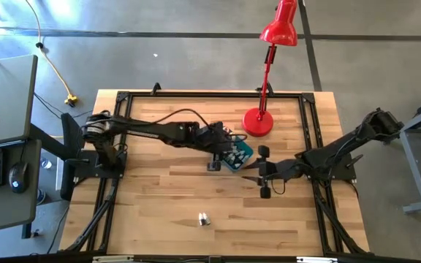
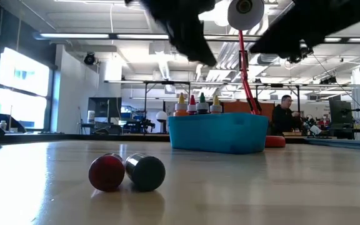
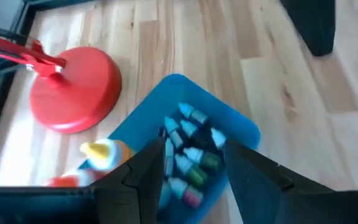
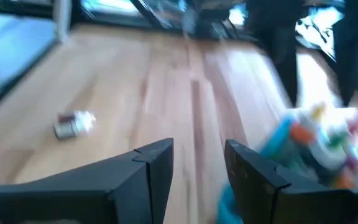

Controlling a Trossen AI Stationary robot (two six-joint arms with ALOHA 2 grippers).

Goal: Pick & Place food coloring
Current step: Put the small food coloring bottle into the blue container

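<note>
From the high view, the left pincer hangs over the near-left edge of the teal tub, which sits mid-table just in front of the red lamp. The right pincer points at the tub from the other side, close beside it. Two loose bottles lie together toward the front of the table, well apart from both arms; the right pincer looks slightly nearer to them.

In the low view, those two bottles, one red and one dark, lie side by side and touching, ends toward the camera. Behind them stands the tub with bottle caps poking above its rim.

The left wrist view shows its fingers parted, empty, straddling the small bottles packed in the tub directly below; larger bottles stand alongside. The lamp base is close behind and could crowd a lift.

The right wrist view shows its fingers apart and holding nothing, with the loose pair lying farther off on bare wood and the tub's contents off to one side.
</note>
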